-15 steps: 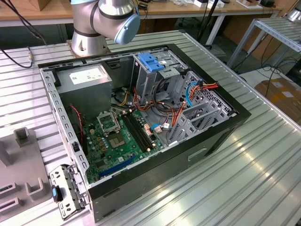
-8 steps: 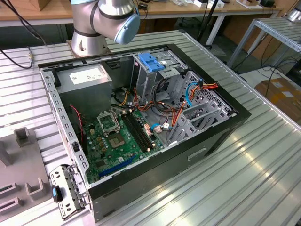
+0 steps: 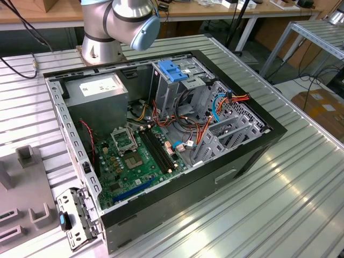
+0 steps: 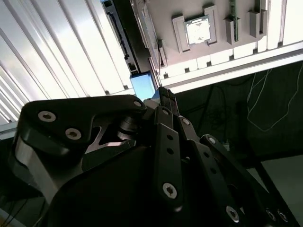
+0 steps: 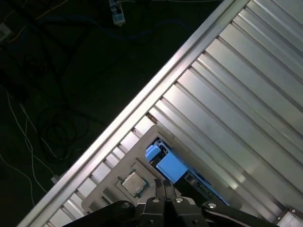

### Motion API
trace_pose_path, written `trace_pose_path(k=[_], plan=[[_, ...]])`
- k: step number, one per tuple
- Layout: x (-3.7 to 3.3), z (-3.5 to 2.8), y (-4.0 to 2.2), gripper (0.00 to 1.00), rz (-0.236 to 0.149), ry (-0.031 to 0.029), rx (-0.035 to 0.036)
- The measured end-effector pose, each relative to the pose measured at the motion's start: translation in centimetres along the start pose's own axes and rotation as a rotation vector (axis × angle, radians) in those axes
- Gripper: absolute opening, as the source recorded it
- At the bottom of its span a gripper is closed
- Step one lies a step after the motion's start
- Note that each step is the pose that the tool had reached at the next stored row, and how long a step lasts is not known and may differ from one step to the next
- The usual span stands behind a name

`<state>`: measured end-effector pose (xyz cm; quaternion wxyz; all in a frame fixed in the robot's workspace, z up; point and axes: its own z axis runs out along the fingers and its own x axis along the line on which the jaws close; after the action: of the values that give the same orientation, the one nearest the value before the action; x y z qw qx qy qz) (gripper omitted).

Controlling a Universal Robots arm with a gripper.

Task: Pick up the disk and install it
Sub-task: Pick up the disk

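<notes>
A ribbed aluminium bench (image 3: pixel 279 204) carries the work, and past its edge lies a dark floor (image 5: pixel 57 94) strewn with cables.

In both wrist views the black gripper (image 5: pixel 164 183) (image 4: pixel 165 94) points toward a grey plate (image 5: pixel 137 161) (image 4: pixel 165 14). Its jaws are drawn together with barely any gap, and nothing is held between them. Just past the tips in both views is the disk (image 5: pixel 171 168) (image 4: pixel 142 86), seen as a bright blue patch with a darker strip trailing from it. It sits at the edge of the grey plate. Whether the tips touch it I cannot tell. Near the disk, a square silver chip (image 5: pixel 134 183) (image 4: pixel 198 31) lies in a recess of the same plate.

In the exterior view the plate (image 3: pixel 27 199) is on the bench. To the exterior view's right of the plate lies an open computer case (image 3: pixel 177 201) with a green motherboard (image 3: pixel 129 156) inside. The case also holds a grey box (image 3: pixel 99 97) with a white sticker and a metal cage (image 3: pixel 172 91) with a blue handle. Beyond the case from the plate, the arm (image 3: pixel 121 21) rises from its base.
</notes>
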<state>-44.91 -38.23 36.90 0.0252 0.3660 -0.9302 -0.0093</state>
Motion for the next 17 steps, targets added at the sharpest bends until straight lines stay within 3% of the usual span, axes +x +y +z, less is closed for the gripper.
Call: trace_pose_path(k=[6, 17], plan=[[-0.31, 0.3, 0.28, 0.11, -0.065, -0.0053, 0.0098], [-0.63, 0.7, 0.6, 0.11, -0.193, -0.0054, 0.0191]])
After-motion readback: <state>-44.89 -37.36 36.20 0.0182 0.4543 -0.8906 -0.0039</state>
